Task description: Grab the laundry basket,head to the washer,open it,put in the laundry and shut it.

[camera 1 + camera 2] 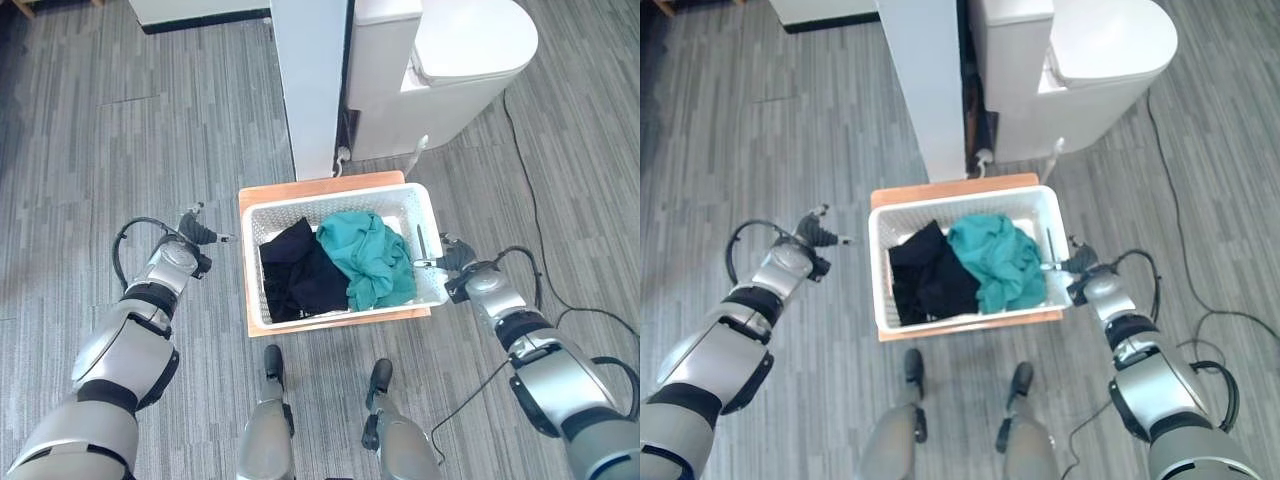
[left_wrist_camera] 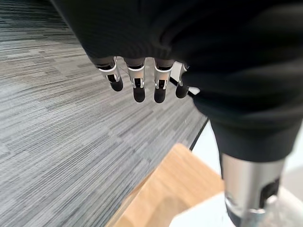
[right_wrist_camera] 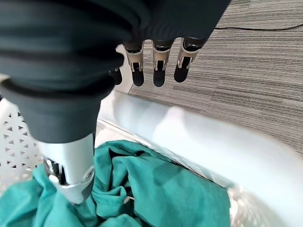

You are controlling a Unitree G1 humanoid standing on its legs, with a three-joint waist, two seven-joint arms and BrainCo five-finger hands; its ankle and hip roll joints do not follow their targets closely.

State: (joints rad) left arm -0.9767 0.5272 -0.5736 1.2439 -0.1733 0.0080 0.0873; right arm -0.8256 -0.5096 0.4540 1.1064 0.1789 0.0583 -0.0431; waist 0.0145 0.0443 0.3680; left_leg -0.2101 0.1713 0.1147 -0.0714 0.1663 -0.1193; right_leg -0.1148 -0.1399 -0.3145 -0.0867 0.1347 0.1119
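Observation:
A white lattice laundry basket (image 1: 340,205) stands on a low wooden board (image 1: 300,188) on the floor before me. A black garment (image 1: 295,270) and a teal garment (image 1: 370,255) lie inside it. My left hand (image 1: 195,232) hovers left of the basket, a short gap from its side, fingers (image 2: 138,87) straight over the carpet and the board's corner (image 2: 165,189). My right hand (image 1: 450,258) is at the basket's right rim (image 3: 189,132). Its fingers (image 3: 158,71) hang straight outside the rim, and its thumb reaches inside above the teal garment (image 3: 161,189).
Behind the basket rises a white pillar (image 1: 310,80), and beside it stands a white toilet with a rounded top (image 1: 450,60). Grey striped carpet (image 1: 120,130) spreads to both sides. A dark skirting edge (image 1: 200,20) runs along the far wall.

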